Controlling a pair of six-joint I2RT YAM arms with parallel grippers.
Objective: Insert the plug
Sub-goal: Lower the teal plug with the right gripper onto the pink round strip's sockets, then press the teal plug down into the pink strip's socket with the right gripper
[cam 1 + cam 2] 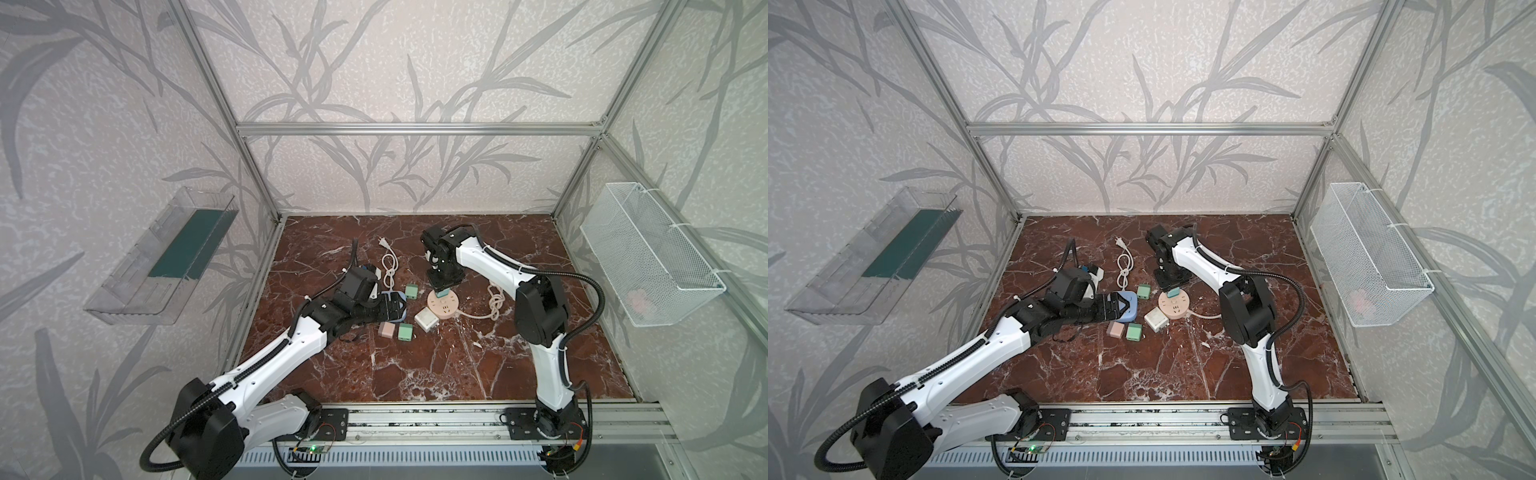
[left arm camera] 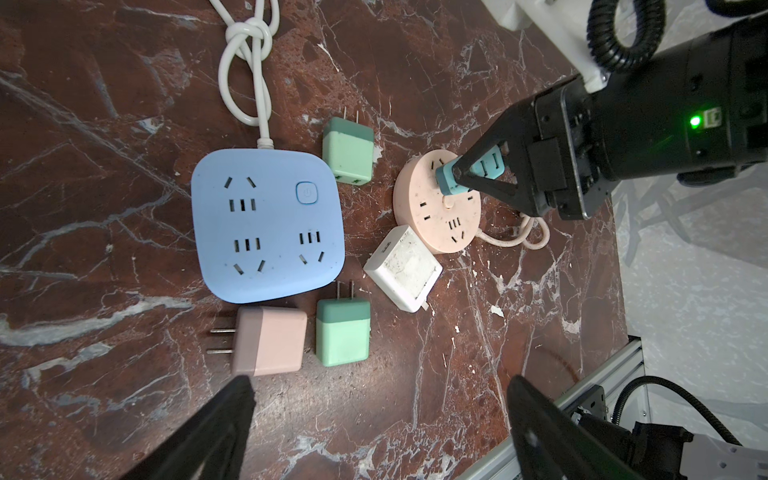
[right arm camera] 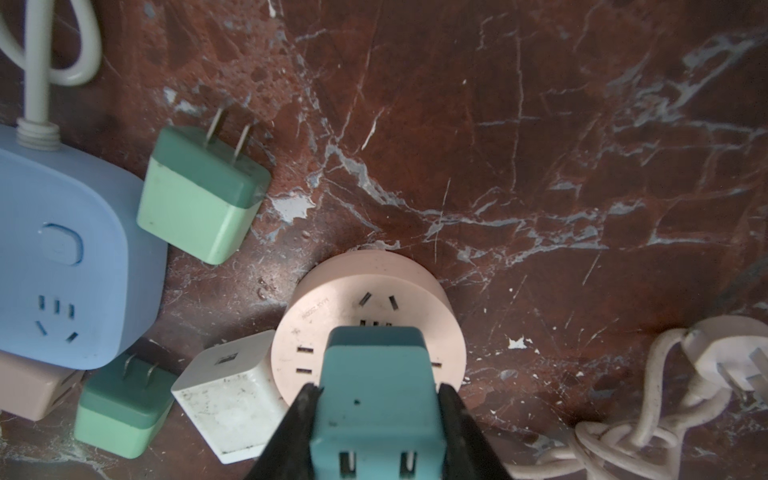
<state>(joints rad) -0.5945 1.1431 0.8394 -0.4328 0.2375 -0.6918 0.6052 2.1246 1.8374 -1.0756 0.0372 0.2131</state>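
- Held the teal plug (image 3: 374, 361) upright, long axis vertical, prong end down against the round pink socket (image 3: 353, 278), port end up.
- Gripped it by two sides with the right claw (image 3: 376, 395), partly closed from above.
- Hung the left claw (image 2: 378, 382) wide open, empty, above the desk (image 2: 457, 353).
- Crowded the socket with a white adapter (image 2: 403, 270) just beside its rim, a green adapter (image 2: 348, 151) and a blue power strip (image 2: 266, 224) nearby.

You are looking into a robot lab cell: aluminium framing (image 1: 415, 129) is enclosing a marble-patterned bench (image 1: 415, 365) and leaf-printed panels (image 1: 374, 62).
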